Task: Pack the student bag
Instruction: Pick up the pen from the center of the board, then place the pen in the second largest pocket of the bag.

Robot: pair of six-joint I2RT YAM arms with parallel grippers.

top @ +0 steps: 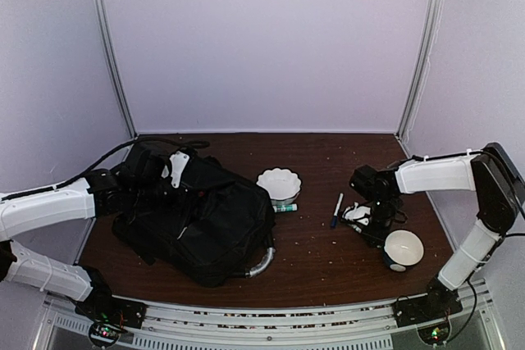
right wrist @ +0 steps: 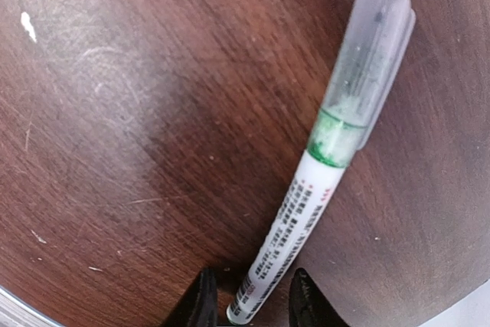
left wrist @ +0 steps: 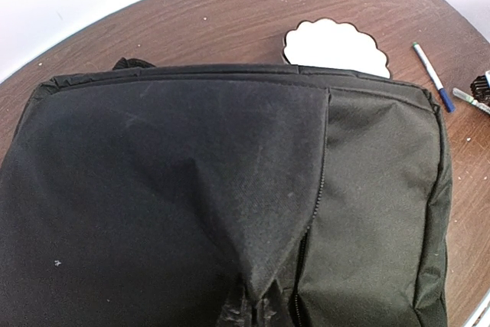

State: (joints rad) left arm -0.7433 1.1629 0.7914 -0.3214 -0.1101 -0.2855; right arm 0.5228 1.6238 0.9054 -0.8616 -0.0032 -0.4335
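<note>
One soft student bag (top: 205,219), scalloped bowl (top: 279,181)

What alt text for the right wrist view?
A white marker with a green band and frosted cap lies diagonally on the dark wooden table. Its lower end sits between the open fingertips of the right gripper at the bottom edge.

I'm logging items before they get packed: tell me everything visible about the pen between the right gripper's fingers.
The pen is a slim marker: white barrel with small printed text, a green section under a frosted translucent cap. Capped, it lies flat and slanted on the brown wooden table, cap end away from the right gripper. Its tail end sits between the two black fingertips, with slight gaps either side, so only the table seems to touch it.
</note>
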